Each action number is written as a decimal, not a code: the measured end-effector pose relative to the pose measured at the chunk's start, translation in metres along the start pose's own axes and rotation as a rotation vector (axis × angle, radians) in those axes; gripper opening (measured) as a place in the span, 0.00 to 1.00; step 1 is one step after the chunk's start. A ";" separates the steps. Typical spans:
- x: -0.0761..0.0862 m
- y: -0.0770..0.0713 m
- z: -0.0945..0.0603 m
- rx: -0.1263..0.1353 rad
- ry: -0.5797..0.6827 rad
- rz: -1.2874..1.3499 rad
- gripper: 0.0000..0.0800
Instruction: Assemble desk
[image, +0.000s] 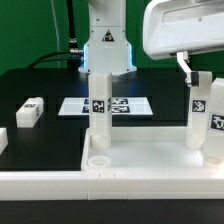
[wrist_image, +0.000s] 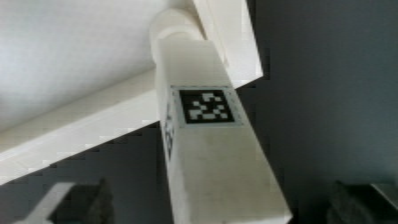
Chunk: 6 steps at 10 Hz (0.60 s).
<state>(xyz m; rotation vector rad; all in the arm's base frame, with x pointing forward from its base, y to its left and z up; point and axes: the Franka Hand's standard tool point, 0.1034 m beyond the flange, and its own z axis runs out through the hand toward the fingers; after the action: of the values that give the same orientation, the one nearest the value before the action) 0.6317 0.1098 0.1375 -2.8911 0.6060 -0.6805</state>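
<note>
Tabletop (image: 150, 165) lies along front of black desk (image: 40, 85), rim up. Leg (image: 199, 118) at exterior view's right stands upright in it, between pads of open tool (wrist_image: 214, 205), gaps both sides. Best: lift straight up along leg, stay centred, avoid sideways nudge. Loose leg (image: 30, 112) probably next.
</note>
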 end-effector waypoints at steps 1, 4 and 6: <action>0.000 0.000 0.000 0.000 0.000 -0.001 0.80; 0.000 0.000 0.000 -0.001 -0.001 -0.003 0.81; 0.000 0.000 0.000 -0.001 -0.001 -0.003 0.81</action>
<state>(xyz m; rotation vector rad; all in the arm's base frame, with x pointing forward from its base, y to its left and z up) 0.6314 0.1098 0.1369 -2.8937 0.6014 -0.6797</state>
